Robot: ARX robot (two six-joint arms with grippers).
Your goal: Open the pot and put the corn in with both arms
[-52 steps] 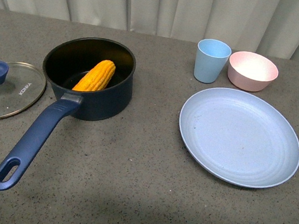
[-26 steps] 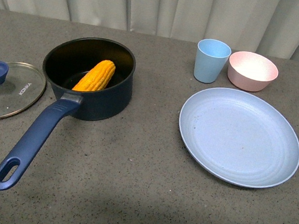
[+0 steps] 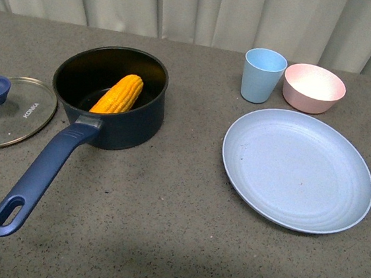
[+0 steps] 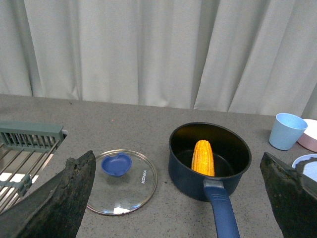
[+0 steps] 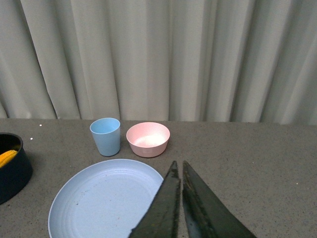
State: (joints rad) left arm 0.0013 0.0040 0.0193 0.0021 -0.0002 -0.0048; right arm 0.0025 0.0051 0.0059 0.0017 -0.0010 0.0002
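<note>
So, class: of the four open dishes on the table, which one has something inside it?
The dark navy pot: the corn lies in it. The light blue cup, pink bowl and blue plate hold nothing.

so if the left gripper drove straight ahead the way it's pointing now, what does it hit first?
Probably the dark navy saucepan with the yellow corn cob inside: it sits between the open left gripper's fingers, slightly right of centre. Depth is unclear; the glass lid with blue knob lies off to the side.
</note>
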